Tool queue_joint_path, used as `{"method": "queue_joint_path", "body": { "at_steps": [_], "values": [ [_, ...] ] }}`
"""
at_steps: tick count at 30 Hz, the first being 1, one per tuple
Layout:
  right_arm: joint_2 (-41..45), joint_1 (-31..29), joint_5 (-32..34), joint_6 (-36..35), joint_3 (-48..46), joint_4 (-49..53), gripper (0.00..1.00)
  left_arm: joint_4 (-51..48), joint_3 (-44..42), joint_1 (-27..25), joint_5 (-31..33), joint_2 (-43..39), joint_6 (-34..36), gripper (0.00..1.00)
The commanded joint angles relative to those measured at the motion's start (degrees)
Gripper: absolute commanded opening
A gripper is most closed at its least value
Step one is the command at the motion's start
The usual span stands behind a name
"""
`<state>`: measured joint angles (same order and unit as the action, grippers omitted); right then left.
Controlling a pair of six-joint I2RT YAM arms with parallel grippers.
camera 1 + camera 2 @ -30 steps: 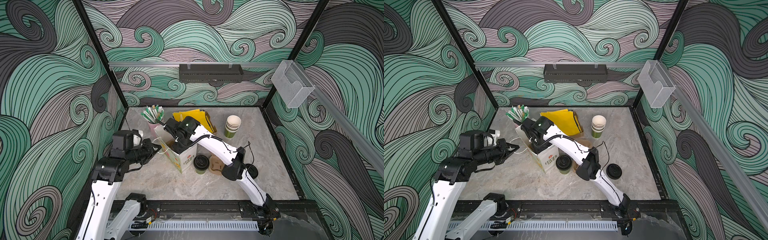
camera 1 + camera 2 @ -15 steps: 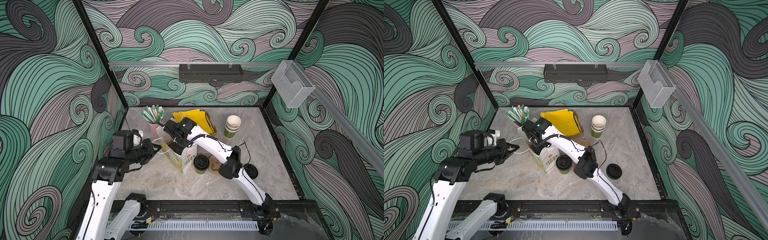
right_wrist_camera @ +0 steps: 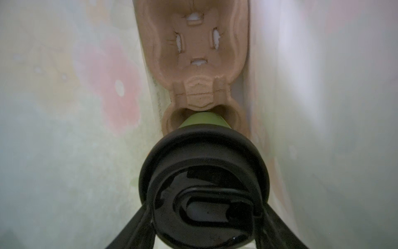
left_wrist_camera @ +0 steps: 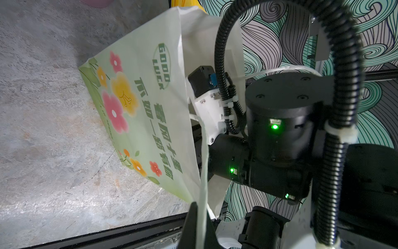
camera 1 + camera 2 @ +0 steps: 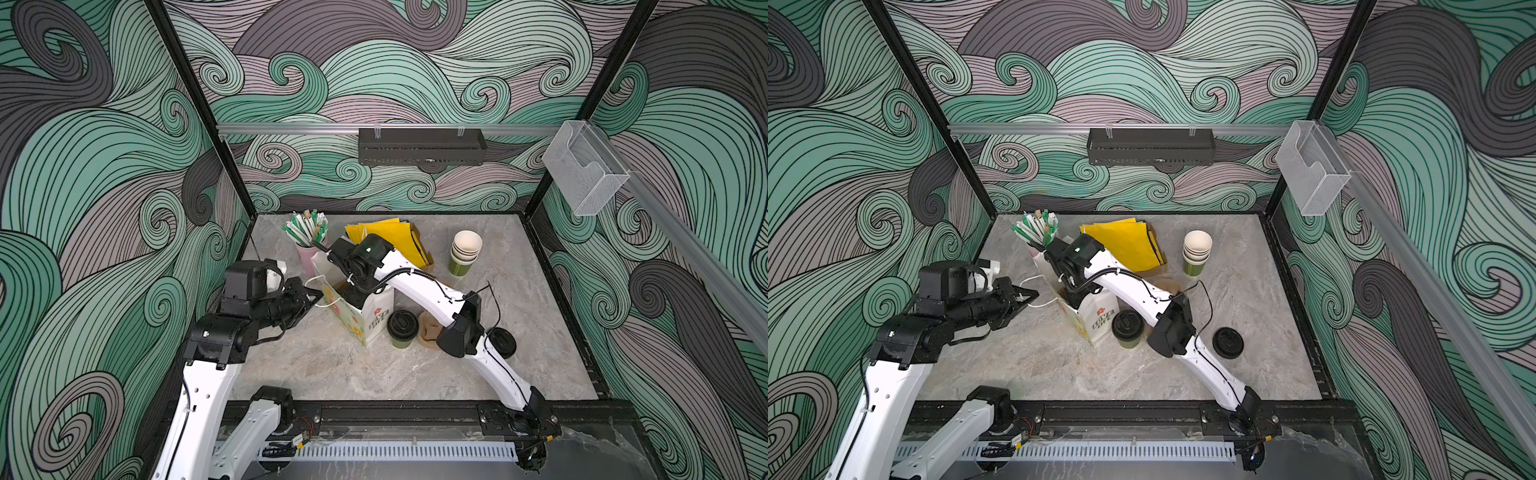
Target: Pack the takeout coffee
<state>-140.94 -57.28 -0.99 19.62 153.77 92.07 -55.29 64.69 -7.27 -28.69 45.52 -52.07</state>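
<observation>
Inside the flowered paper bag (image 5: 376,316) (image 4: 140,107), my right gripper (image 3: 204,207) is shut on the takeout coffee (image 3: 203,155), a green cup with a black sip lid. The fingers grip the lid's sides. The cup's base is at one socket of a brown pulp cup carrier (image 3: 197,43) lying in the bag. In both top views these fingers are hidden in the bag's mouth. My left gripper (image 5: 318,296) (image 4: 201,207) is shut on the bag's white handle (image 4: 203,172) and holds it out to the left.
A second lidded green cup (image 5: 402,328) stands right of the bag, next to a brown carrier (image 5: 428,330). A loose black lid (image 5: 503,341) lies further right. A stack of lidless cups (image 5: 465,253), yellow bags (image 5: 395,239) and a pink cup of stirrers (image 5: 307,232) stand behind.
The right arm's elbow has shifted slightly. The right gripper has gone down a little; the left gripper and the bag stand where they were.
</observation>
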Motion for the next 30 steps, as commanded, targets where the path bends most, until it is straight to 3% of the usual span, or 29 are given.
{"method": "queue_joint_path", "body": {
  "at_steps": [1, 18, 30],
  "values": [
    [0.27, 0.29, -2.47, 1.45, -0.51, 3.03, 0.54, -0.37, 0.0, -0.51, 0.39, -0.29, 0.62, 0.0],
    [1.93, 0.48, 4.04, 4.64, -0.22, 6.12, 0.54, -0.39, -0.13, -0.55, 0.47, -0.37, 0.39, 0.0],
    [-2.67, 0.58, 1.89, 3.41, -0.38, 6.07, 0.54, -0.39, 0.27, -0.64, 0.65, -0.03, 0.56, 0.0]
  ]
}}
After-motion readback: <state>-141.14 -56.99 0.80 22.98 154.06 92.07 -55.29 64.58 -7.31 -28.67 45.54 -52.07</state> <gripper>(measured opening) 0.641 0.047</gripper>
